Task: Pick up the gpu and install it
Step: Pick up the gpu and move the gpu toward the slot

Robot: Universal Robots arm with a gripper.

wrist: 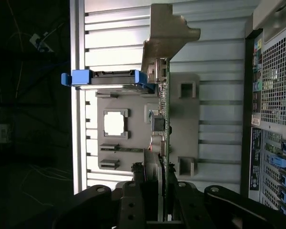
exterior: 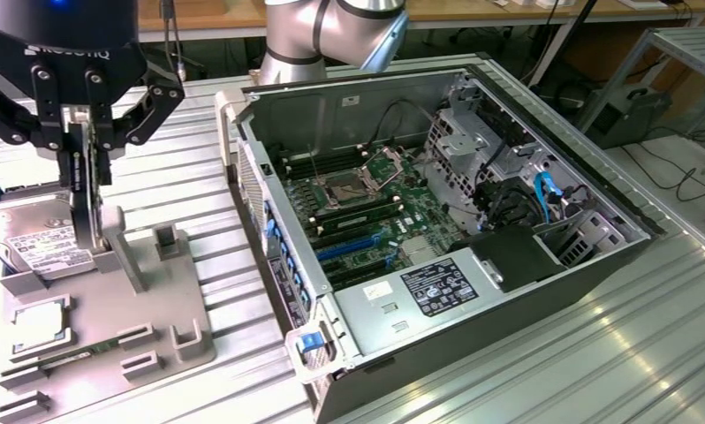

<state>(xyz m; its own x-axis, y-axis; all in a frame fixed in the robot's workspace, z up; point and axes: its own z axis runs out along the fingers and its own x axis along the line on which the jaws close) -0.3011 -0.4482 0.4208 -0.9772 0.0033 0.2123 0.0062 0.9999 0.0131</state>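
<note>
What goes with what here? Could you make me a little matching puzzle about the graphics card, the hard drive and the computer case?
Things:
1. graphics card
2. hard drive
3. computer case

States:
A. lying with its side open, insides showing
B. white label facing up
C. standing on edge, gripped between the jaws

Pairs: 1-C, 2-B, 3-A

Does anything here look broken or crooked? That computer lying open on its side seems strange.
Nothing looks damaged. The black computer tower lies on its side, panel off, apparently on purpose. The thin dark circuit card stands straight on edge in the gripper over the grey parts holder.
</note>
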